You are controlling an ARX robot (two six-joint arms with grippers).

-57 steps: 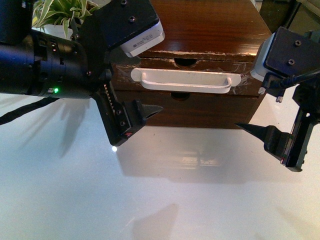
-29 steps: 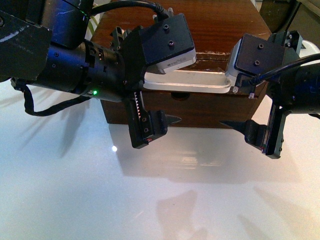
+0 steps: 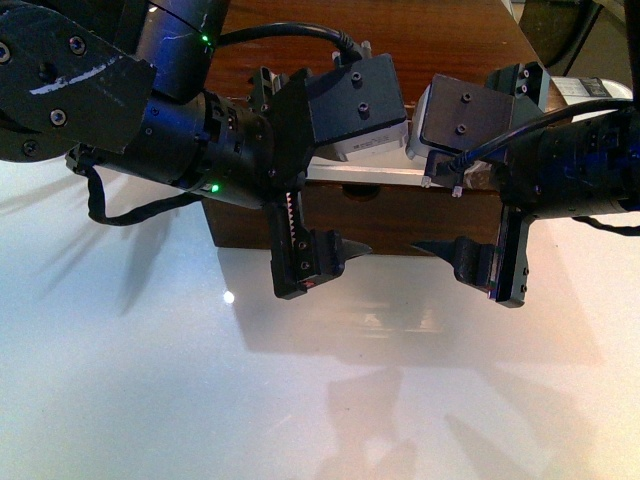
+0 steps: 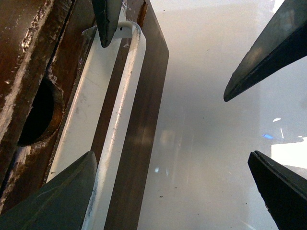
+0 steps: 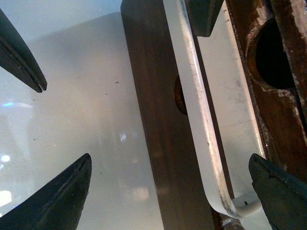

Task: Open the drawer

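Note:
The drawer [image 4: 26, 52] is the upper one in a dark-brown chest [image 3: 420, 35]. Its long white bar handle [image 3: 365, 173] shows as a strip between my two wrists. My left gripper [image 3: 345, 205] is open in front of the handle's left half. In the left wrist view the handle [image 4: 120, 120] runs between the open fingers [image 4: 62, 201], close to the one on the drawer's side. My right gripper [image 3: 437, 205] is open at the handle's right half. In the right wrist view the bar [image 5: 201, 129] also lies between the fingers [image 5: 283, 196]. Neither gripper holds anything.
The semicircular notch [image 4: 41, 115] sits in the drawer's top edge. The plain lower drawer front [image 3: 400, 215] lies below the handle. The chest stands on a glossy white table [image 3: 320, 380]. Each gripper's fingertips show in the other's wrist view, so they are close together.
Both arms have moved inward toward the middle of the drawer front and closer to the handle. They now cover most of the handle. Both grippers have stayed open.

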